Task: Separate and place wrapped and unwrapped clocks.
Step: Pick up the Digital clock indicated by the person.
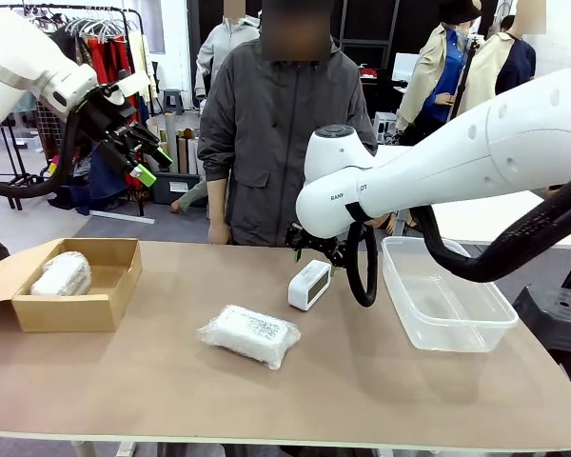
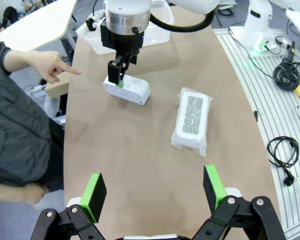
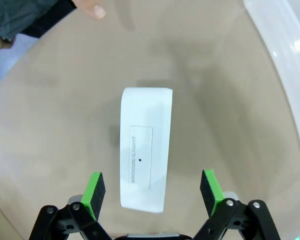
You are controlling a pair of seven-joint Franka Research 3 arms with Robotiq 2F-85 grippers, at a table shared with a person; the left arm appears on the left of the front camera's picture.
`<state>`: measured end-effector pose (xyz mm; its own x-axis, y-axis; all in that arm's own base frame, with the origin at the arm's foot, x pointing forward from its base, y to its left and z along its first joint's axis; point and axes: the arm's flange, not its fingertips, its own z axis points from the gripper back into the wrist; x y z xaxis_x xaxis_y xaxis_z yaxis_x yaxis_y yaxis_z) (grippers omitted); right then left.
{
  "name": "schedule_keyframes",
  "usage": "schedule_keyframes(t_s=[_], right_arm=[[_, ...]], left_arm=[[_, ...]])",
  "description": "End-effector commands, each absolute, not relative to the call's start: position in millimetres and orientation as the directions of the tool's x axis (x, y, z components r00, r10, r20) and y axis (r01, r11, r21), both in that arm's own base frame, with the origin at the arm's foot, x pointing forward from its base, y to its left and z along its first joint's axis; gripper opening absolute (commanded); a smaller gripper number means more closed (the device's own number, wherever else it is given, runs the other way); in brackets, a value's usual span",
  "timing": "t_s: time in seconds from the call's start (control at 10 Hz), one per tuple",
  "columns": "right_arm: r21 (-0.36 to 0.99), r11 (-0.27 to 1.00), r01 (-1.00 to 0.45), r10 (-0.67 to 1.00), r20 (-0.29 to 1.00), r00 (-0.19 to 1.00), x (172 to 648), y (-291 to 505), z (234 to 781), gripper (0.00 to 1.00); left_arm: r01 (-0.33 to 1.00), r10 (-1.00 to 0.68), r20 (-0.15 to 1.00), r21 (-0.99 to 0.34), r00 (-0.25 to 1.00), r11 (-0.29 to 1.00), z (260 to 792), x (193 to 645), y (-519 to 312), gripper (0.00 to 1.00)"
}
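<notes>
The bare white clock (image 1: 309, 284) stands on the table in front of the person. My right gripper (image 1: 316, 255) hangs just above it, open. In the right wrist view the clock (image 3: 144, 155) lies lengthwise between the green pads (image 3: 94, 191), and the gripper (image 3: 152, 192) is not touching it. A flat wrapped clock (image 1: 250, 333) lies mid-table. A rounder wrapped clock (image 1: 62, 274) sits inside the cardboard box (image 1: 114, 286). My left gripper (image 1: 138, 152) is raised high at the left, open and holding nothing. From there the left wrist view looks down on the flat bundle (image 2: 191, 120), the bare clock (image 2: 127, 90) and my right gripper.
A clear plastic container (image 1: 495, 319) stands at the right of the table, close to the right arm. The person's hand (image 2: 52, 65) points a finger toward the bare clock from the far edge. A fingertip (image 3: 90, 7) shows near the table rim.
</notes>
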<state>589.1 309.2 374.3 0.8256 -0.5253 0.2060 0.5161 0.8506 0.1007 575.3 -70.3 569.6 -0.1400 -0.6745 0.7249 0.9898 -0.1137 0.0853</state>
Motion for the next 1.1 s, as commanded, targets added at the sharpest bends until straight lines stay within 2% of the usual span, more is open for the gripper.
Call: schedule_keyframes(t_s=[0.0,1.0], right_arm=[[0.076,0.824,0.562,-0.565,0.181,0.805,606.4,315.7,371.8,1.0],[0.048,0.788,0.614,-0.615,0.088,0.783,630.8,296.5,332.7,1.0]], left_arm=[[0.99,-0.669,0.729,0.084,-0.141,-0.117,570.7,574.5,-69.6,1.0],[0.99,-0.669,0.729,0.084,-0.141,-0.117,570.7,574.5,-69.6,1.0]])
